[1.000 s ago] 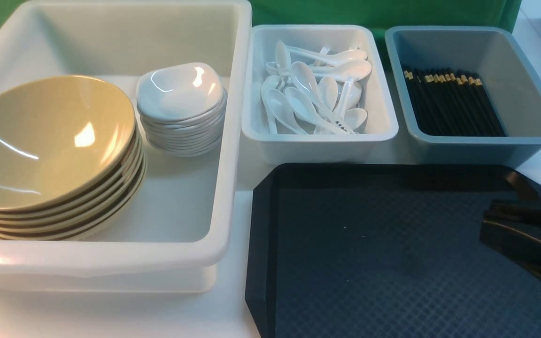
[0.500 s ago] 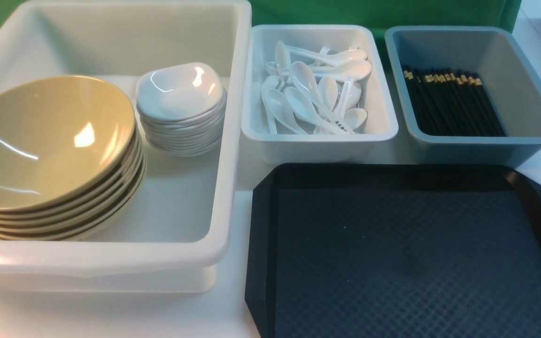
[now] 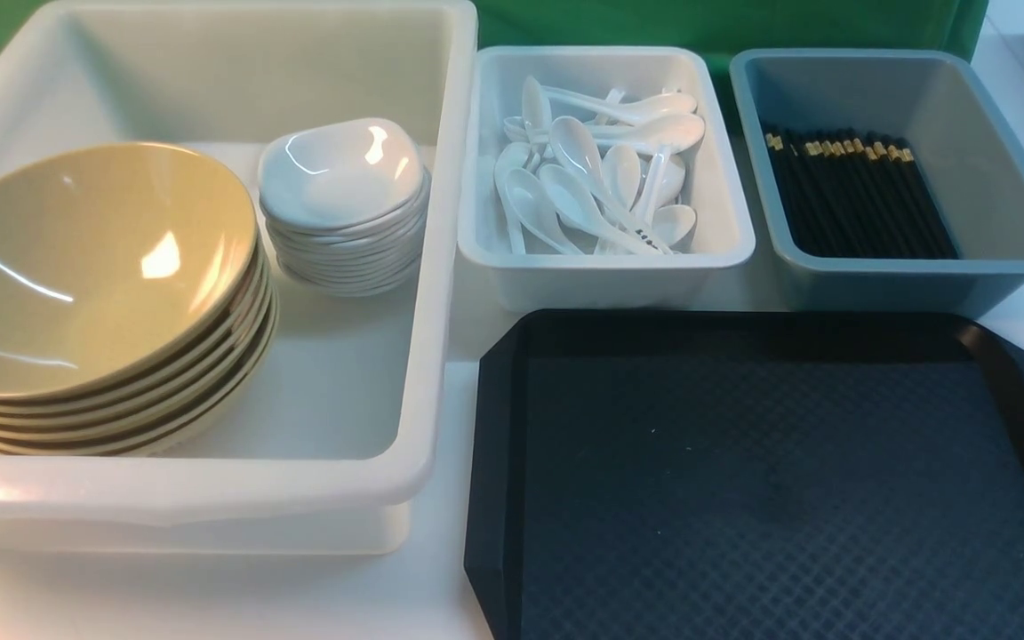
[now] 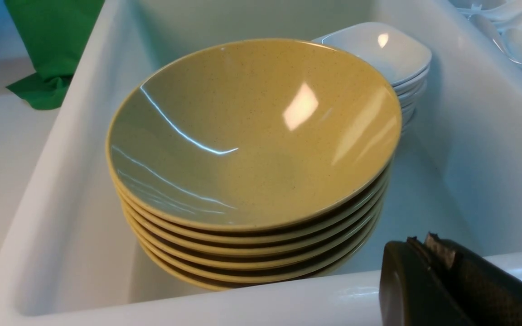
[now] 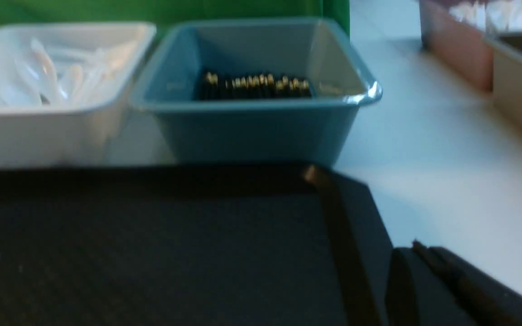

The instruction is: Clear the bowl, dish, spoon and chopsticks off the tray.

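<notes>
The black tray (image 3: 743,489) lies at the front right with nothing on it; it also shows in the right wrist view (image 5: 152,249). A yellow bowl (image 3: 85,267) tops a stack of bowls, also seen in the left wrist view (image 4: 252,131). A white dish (image 3: 339,169) tops a stack beside it. White spoons (image 3: 592,178) and black chopsticks (image 3: 850,191) lie in their bins. My left gripper (image 4: 422,242) is shut and empty over the big bin's near rim. My right gripper (image 5: 417,248) is shut and empty by the tray's far right corner. Neither gripper shows in the front view.
The big white bin (image 3: 441,267) holds the bowl and dish stacks. A small white bin (image 3: 610,262) holds the spoons and a blue-grey bin (image 3: 921,267) holds the chopsticks, both behind the tray. Pink and beige bins (image 5: 456,50) stand farther right.
My right gripper stood over the tray's right edge a second ago and has drawn back out of the front view. Nothing else has moved.
</notes>
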Robot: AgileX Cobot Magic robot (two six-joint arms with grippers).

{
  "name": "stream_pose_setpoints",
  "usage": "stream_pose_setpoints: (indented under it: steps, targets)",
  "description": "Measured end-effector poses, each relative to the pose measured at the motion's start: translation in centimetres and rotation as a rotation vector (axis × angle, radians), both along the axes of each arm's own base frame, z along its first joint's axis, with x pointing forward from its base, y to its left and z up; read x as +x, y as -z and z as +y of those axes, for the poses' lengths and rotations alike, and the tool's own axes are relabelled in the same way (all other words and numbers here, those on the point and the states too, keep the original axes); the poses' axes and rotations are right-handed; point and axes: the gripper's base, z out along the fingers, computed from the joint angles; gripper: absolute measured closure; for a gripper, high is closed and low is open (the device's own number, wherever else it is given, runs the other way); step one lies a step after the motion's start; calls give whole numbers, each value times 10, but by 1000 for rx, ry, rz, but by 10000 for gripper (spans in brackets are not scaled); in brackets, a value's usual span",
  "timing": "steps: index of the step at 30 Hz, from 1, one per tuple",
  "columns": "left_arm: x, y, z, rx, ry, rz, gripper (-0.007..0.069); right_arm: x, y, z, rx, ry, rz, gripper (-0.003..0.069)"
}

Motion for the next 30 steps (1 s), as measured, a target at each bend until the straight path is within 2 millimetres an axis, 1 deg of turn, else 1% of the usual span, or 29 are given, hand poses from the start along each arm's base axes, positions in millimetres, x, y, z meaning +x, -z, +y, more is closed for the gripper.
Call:
stream_pose_setpoints:
  steps: [4,30]
  targets:
    - [0,0,0,0,0,0,636,-1,3,0,-2,0,36,628]
    - [0,0,0,-1,0,0,636,-1,3,0,-2,0,36,617]
